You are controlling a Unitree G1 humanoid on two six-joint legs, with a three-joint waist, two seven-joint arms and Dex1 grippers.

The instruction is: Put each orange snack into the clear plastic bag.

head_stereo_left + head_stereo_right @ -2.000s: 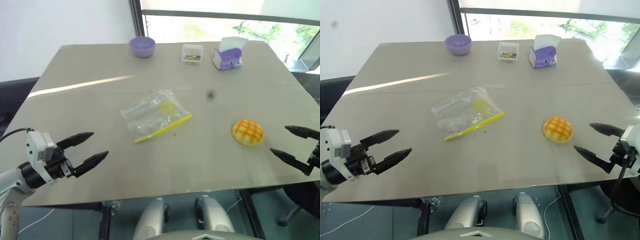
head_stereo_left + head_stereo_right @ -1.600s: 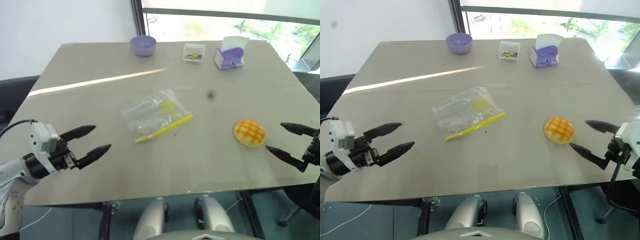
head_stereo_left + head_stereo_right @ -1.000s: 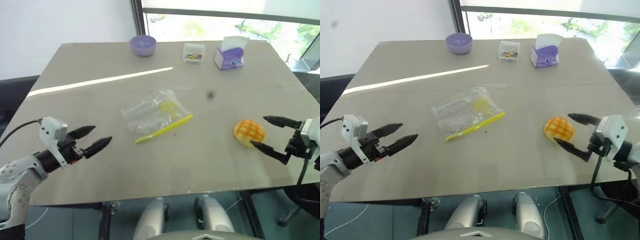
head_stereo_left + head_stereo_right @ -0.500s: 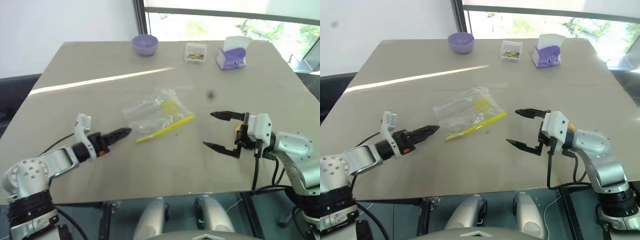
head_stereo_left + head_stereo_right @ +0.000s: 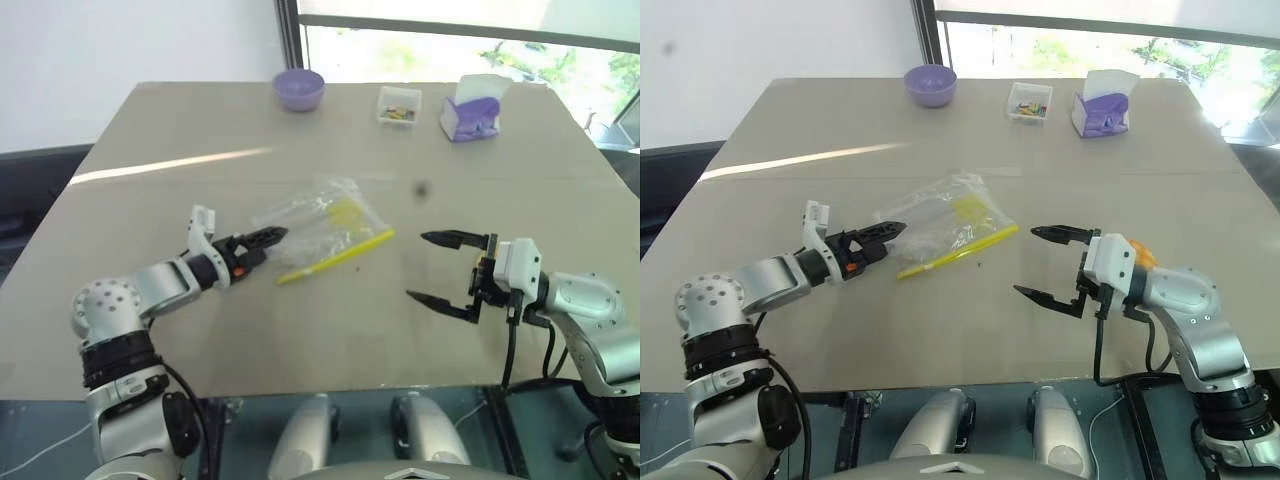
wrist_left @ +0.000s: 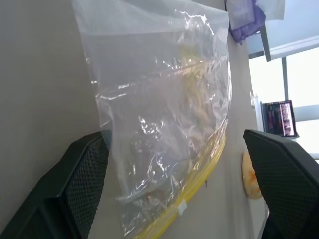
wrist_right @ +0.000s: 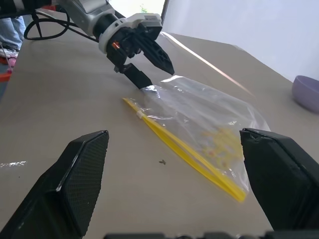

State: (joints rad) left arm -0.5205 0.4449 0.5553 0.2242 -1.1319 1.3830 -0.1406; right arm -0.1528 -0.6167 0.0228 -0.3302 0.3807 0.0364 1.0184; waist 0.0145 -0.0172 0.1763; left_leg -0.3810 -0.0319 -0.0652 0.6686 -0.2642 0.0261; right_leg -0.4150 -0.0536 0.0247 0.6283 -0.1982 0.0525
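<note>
The clear plastic bag (image 5: 322, 214) lies crumpled mid-table, its yellow seal strip (image 5: 337, 257) along the near edge. My left gripper (image 5: 274, 239) is open at the bag's left corner, and the left wrist view shows the bag (image 6: 164, 99) between its spread fingers. My right gripper (image 5: 1025, 260) hangs open over bare table to the right of the bag, pointing left at it. The orange snack (image 6: 250, 175) sits behind the right hand, so only an orange sliver (image 5: 1146, 256) peeks out. The right wrist view shows the left gripper (image 7: 158, 77) straddling the bag's corner.
Along the table's far edge stand a purple bowl (image 5: 299, 88), a small clear tray of coloured candies (image 5: 399, 104) and a purple tissue box (image 5: 470, 117). The table (image 5: 330, 330) has bare surface in front of the bag.
My left gripper has rolled and reached forward and right to the bag's corner. My right gripper swung left past the snack a second ago and has held still since.
</note>
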